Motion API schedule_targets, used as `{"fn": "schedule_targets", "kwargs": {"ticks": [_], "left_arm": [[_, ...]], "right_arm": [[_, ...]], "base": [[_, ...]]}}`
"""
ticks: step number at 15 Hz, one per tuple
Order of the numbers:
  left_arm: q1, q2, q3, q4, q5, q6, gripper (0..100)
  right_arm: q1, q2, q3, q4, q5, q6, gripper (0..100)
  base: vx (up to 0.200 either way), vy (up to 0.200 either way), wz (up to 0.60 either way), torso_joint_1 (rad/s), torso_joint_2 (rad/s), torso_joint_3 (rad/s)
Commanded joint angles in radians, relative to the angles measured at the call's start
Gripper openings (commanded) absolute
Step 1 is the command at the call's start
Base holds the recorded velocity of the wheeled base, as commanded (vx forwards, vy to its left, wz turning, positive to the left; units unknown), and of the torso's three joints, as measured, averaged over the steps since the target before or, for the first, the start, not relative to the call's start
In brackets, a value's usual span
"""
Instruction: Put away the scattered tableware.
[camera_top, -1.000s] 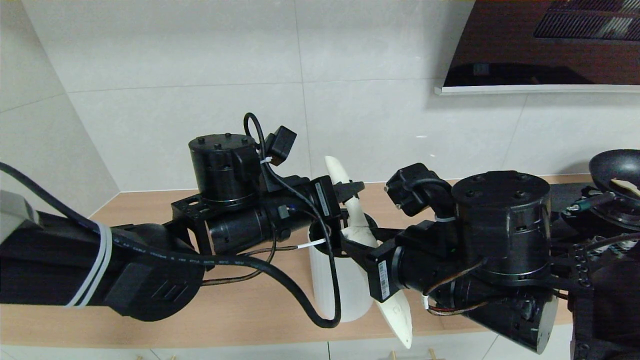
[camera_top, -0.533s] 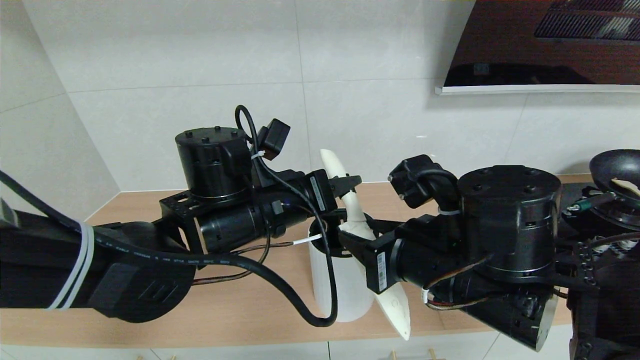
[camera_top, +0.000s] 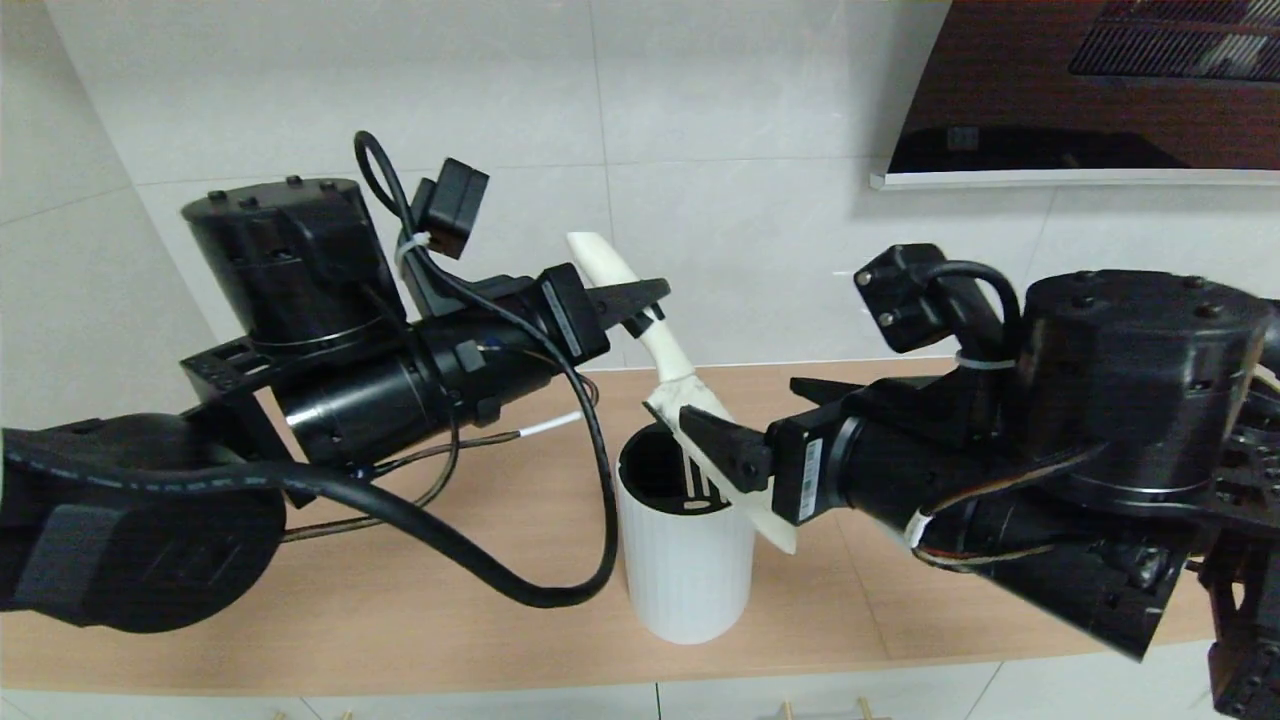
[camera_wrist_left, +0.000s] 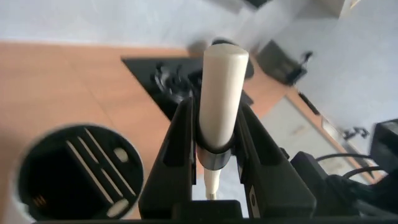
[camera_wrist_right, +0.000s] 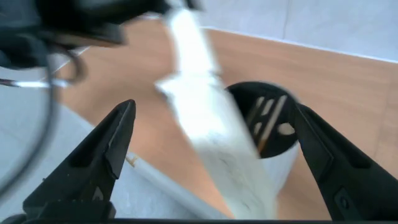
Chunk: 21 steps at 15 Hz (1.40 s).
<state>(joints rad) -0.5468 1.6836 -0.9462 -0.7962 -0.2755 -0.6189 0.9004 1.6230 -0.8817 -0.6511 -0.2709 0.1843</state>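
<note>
My left hand (camera_top: 640, 305), coming in from the frame's left, is clamped on the handle of the white knife (camera_top: 665, 360), tilted over the white holder (camera_top: 690, 570) at lower centre on the counter (camera_top: 450, 600). My right hand (camera_top: 765, 420), from the right, is spread wide about the blade. The holder has a black slotted insert.
</note>
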Motion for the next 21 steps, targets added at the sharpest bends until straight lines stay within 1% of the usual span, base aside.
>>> {"fn": "schedule_targets", "kwargs": {"ticks": [1,2,3,4,5,6,7,8,9,10,12,14,15,16,18,21], "left_arm": [[0.041,-0.050,-0.006,-0.021,0.004,0.024,0],[0.050,-0.056,-0.006,-0.043,0.012,0.038,0],[0.064,-0.064,-0.005,-0.077,0.032,0.059,0],[0.064,-0.064,-0.005,-0.077,0.032,0.059,0],[0.099,-0.050,0.003,-0.153,0.029,0.146,0],[0.105,-0.018,0.014,-0.236,0.027,0.223,0],[0.107,0.019,0.021,-0.333,0.022,0.291,0],[0.105,0.056,0.033,-0.431,0.016,0.347,0],[0.102,0.074,0.041,-0.486,0.009,0.389,0],[0.099,0.076,0.047,-0.488,0.007,0.409,0],[0.096,0.067,0.069,-0.462,0.006,0.464,0],[0.096,0.050,0.099,-0.410,0.006,0.522,0],[0.093,0.044,0.106,-0.397,0.006,0.525,0],[0.067,0.027,0.116,-0.380,0.006,0.527,0],[0.047,0.016,0.127,-0.376,0.006,0.528,0],[0.042,0.030,0.145,-0.376,0.006,0.531,0]], "right_arm": [[-0.060,-0.074,0.012,0.004,0.004,-0.019,100],[-0.080,-0.083,0.015,0.004,0.007,-0.031,100],[-0.106,-0.097,0.027,0.004,0.013,-0.043,100],[-0.106,-0.097,0.027,0.004,0.013,-0.043,100],[-0.130,-0.100,0.030,0.001,0.018,-0.068,100],[-0.132,-0.098,0.030,0.002,0.018,-0.069,100],[-0.132,-0.095,0.030,0.002,0.018,-0.069,100],[-0.132,-0.091,0.027,0.004,0.018,-0.069,100],[-0.133,-0.083,0.027,0.002,0.016,-0.069,100],[-0.133,-0.083,0.027,0.002,0.016,-0.069,100],[-0.133,-0.081,0.027,0.004,0.016,-0.069,100],[-0.141,-0.078,0.030,0.004,0.016,-0.072,100],[-0.141,-0.078,0.030,0.004,0.016,-0.075,100],[-0.141,-0.077,0.032,0.004,0.016,-0.078,100],[-0.141,-0.072,0.033,0.004,0.018,-0.078,100],[-0.141,-0.066,0.036,0.004,0.018,-0.078,100]], "base": [[0.000,0.000,0.00,0.000,0.00,0.000],[0.000,0.000,0.00,0.000,0.00,0.000],[0.000,0.000,0.00,0.000,0.00,0.000],[0.000,0.000,0.00,0.000,0.00,0.000],[0.000,0.000,0.00,0.000,0.00,0.000],[0.000,0.000,0.00,0.000,0.00,0.000],[0.000,0.000,0.00,0.000,0.00,0.000],[0.000,0.000,0.00,0.000,0.00,0.000],[0.000,0.000,0.00,0.000,0.00,0.000],[0.000,0.000,0.00,0.000,0.00,0.000],[0.000,0.000,0.00,0.000,0.00,0.000],[0.000,0.000,0.00,0.000,0.00,0.000],[0.000,0.000,0.00,0.000,0.00,0.000],[0.000,0.000,0.00,0.000,0.00,0.000],[0.000,0.000,0.00,0.000,0.00,0.000],[0.000,0.000,0.00,0.000,0.00,0.000]]}}
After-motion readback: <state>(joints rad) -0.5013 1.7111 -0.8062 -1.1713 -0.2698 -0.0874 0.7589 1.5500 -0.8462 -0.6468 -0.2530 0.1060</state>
